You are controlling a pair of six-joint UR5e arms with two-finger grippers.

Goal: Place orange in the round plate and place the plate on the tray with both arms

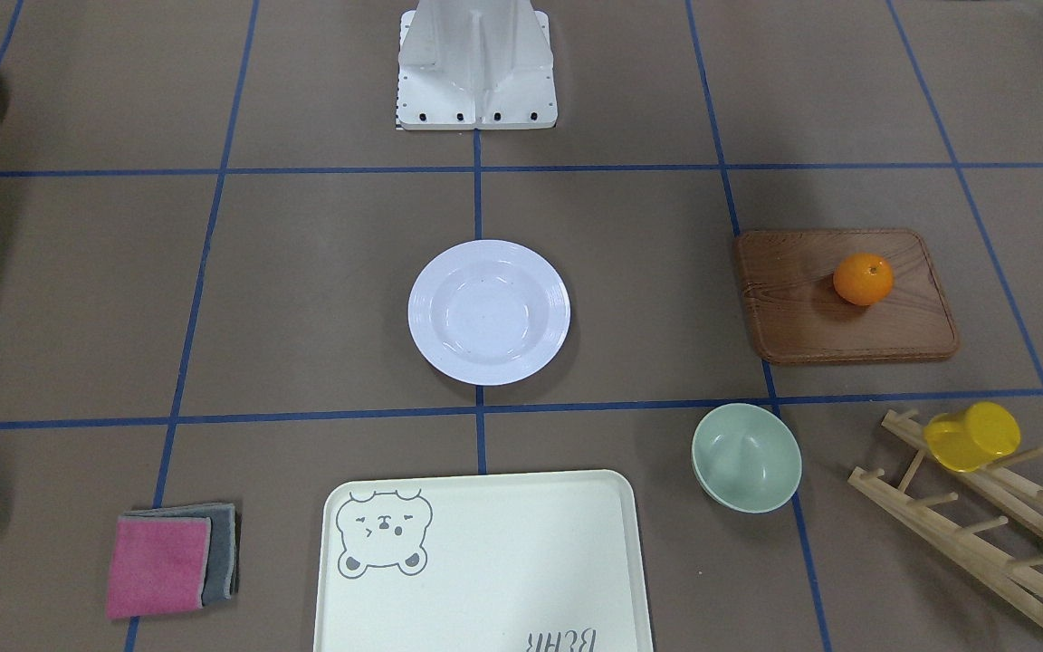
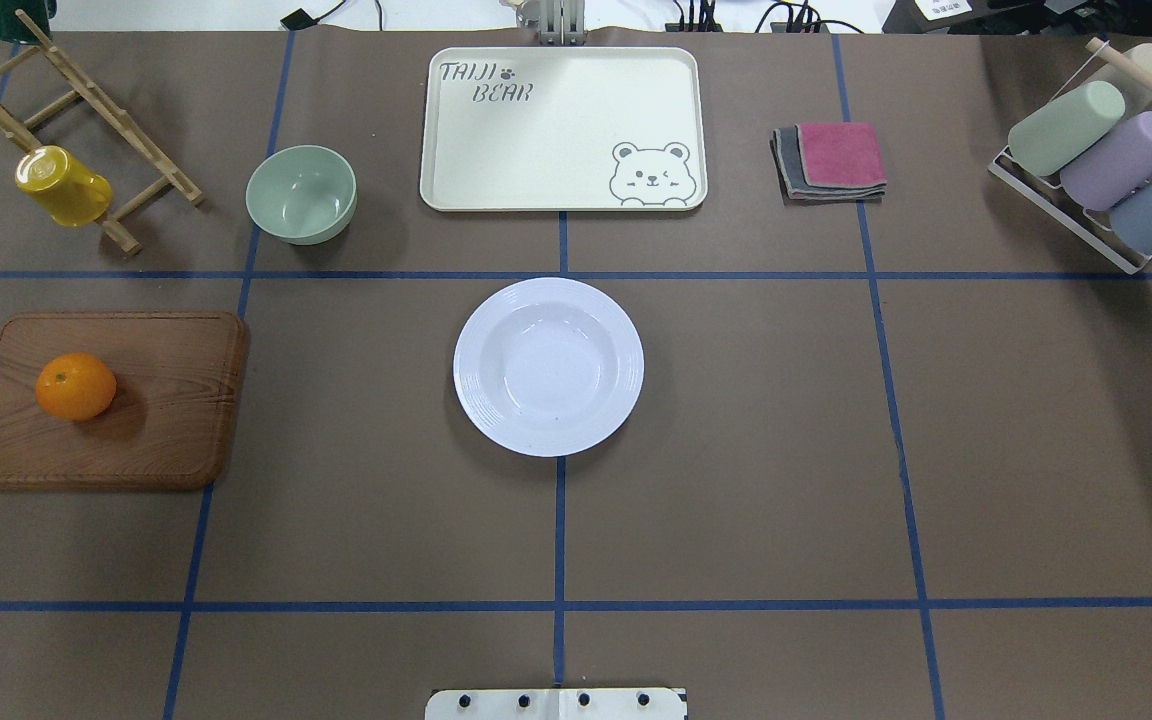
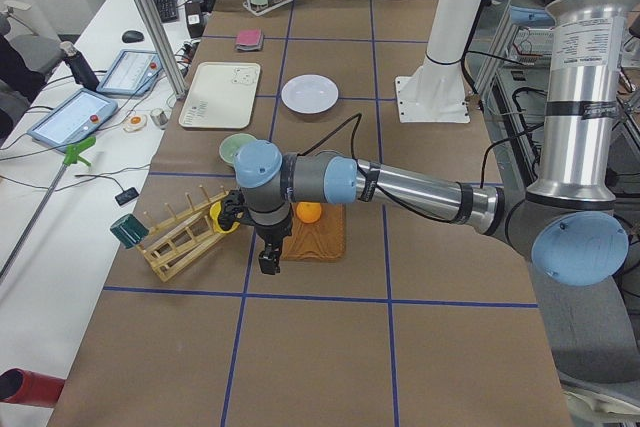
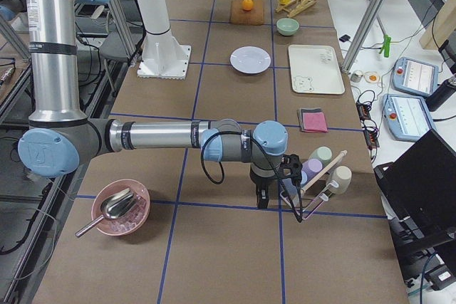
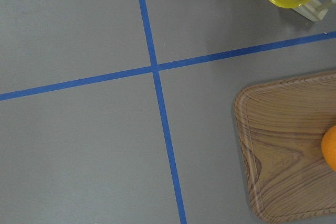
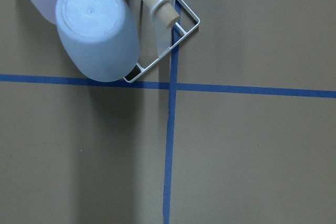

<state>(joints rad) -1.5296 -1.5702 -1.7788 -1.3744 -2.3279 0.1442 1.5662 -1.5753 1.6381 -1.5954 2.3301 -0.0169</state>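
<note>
The orange [image 2: 76,386] rests on the left part of a brown wooden board [image 2: 156,400], far from the glossy white round plate [image 2: 548,366], which lies empty at the table's centre. Beyond the plate lies the cream tray [image 2: 536,140] with the bear drawing, nothing on it. My left gripper [image 3: 268,265] shows only in the exterior left view, hanging high beside the board's outer end near the orange [image 3: 309,212]. My right gripper [image 4: 261,201] shows only in the exterior right view, pointing down next to the cup rack. Both are open.
A pale green bowl [image 2: 301,195] stands left of the tray. A wooden peg rack [image 2: 86,130] holds a yellow cup [image 2: 63,185]. Folded pink and grey cloths [image 2: 831,160] lie right of the tray, beside a wire rack with pastel cups [image 2: 1096,150]. A pink bowl [image 4: 121,208] holds a scoop.
</note>
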